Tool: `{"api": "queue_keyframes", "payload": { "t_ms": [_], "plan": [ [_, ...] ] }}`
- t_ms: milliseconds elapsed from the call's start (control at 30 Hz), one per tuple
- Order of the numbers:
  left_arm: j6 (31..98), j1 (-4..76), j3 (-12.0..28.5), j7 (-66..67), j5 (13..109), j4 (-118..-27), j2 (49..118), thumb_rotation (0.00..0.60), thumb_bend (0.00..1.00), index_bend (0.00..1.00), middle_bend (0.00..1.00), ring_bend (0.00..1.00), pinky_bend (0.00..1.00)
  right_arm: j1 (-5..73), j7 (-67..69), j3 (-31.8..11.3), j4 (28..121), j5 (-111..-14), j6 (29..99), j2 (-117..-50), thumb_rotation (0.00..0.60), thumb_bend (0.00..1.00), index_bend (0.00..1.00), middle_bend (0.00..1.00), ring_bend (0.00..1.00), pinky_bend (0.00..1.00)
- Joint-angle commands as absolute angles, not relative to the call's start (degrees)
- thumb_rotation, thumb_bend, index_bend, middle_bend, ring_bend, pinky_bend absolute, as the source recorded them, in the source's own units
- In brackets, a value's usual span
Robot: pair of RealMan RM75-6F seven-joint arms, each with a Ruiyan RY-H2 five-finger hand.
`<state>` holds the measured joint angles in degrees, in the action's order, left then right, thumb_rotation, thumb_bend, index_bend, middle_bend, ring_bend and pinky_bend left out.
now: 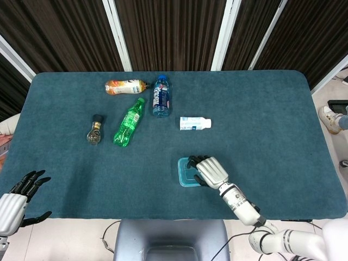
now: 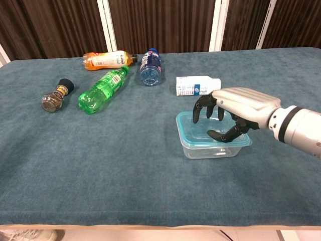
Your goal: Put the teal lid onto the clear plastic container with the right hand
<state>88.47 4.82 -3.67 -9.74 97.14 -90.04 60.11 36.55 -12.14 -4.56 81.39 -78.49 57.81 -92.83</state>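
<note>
The clear plastic container point(image 2: 210, 149) stands on the table near the front, right of centre. The teal lid point(image 2: 186, 131) lies flat on top of it, also seen as the teal lid point(image 1: 185, 173) in the head view. My right hand point(image 2: 239, 107) hangs over the lid's right half with its fingers apart and bent down. The dark fingertips point(image 2: 206, 108) are at or just above the lid; contact is unclear, and nothing is gripped. The right hand point(image 1: 212, 171) hides the lid's right side in the head view. My left hand point(image 1: 18, 197) sits off the table's front left corner, fingers spread, holding nothing.
Lying on the table's far left half are an orange bottle point(image 1: 125, 86), a blue bottle point(image 1: 161, 95), a green bottle point(image 1: 129, 122) and a small spice jar point(image 1: 95, 130). A small white bottle point(image 1: 194, 123) lies just behind the container.
</note>
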Motion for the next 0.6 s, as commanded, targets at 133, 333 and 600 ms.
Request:
{"api": "queue_keyframes", "payload": {
  "t_ms": [133, 333, 600],
  "plan": [
    [88.3, 4.9, -3.7, -9.6, 97.0, -90.1, 60.1, 0.6, 0.45, 0.21, 0.09, 0.08, 0.27, 35.4, -11.6, -4.3, 82.4, -83.6, 63.3, -92.4, 0.6, 0.48, 0.5, 0.37, 0.38, 0.54],
    [88.1, 4.9, -3.6, -9.5, 96.9, -90.1, 60.1, 0.6, 0.45, 0.21, 0.09, 0.08, 0.27, 34.9, -9.0, -2.9, 84.8, -86.8, 64.5, -90.5, 0.6, 0.48, 0.5, 0.37, 0.38, 0.54],
    [88.0, 5.0, -3.6, -9.4, 96.9, -90.2, 60.1, 0.6, 0.45, 0.21, 0.09, 0.08, 0.27, 36.5, -3.2, 0.7, 89.0, -89.3, 58.7, -86.1, 0.6, 0.48, 0.47, 0.37, 0.38, 0.53]
  ]
}}
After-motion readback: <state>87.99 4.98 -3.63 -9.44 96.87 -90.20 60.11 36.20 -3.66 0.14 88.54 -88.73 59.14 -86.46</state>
